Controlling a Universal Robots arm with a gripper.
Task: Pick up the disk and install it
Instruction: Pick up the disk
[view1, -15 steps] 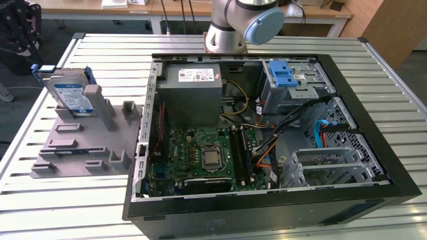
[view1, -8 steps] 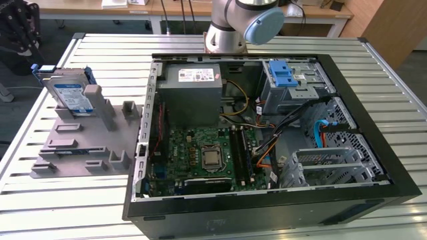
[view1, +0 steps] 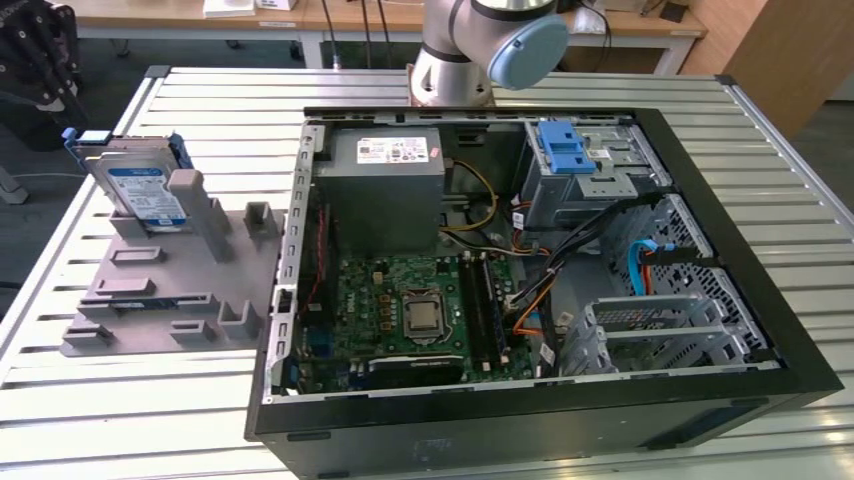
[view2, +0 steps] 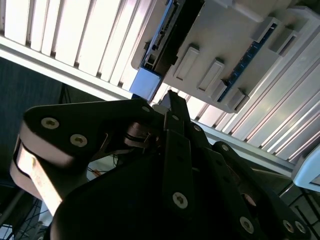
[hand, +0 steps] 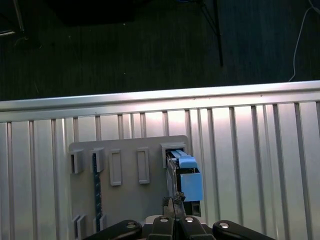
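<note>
A slatted aluminium bench (view1: 174, 90) stands over a dark floor (hand: 150, 45), with wooden desks (view1: 360, 15) behind it. On the bench lie an open computer case (view1: 534, 290) and, at the exterior view's left, a grey holder (view1: 160, 290) with several slots.

The disk (view1: 140, 188) stands on edge in 1 slot at the far end of that holder, well apart from the case. Its long axis seems to run upward with a slight lean, and its broad face is turned toward the exterior camera. That face is silver metal with a white-and-blue label (view1: 138, 192), and a blue bracket (hand: 188, 177) frames the top edge.

The arm (view1: 467, 45) rises from the far side of the bench. In both wrist views the gripper (hand: 171, 206) hangs just above the disk's bracket, apart from it, pinched together and holding nothing.
</note>
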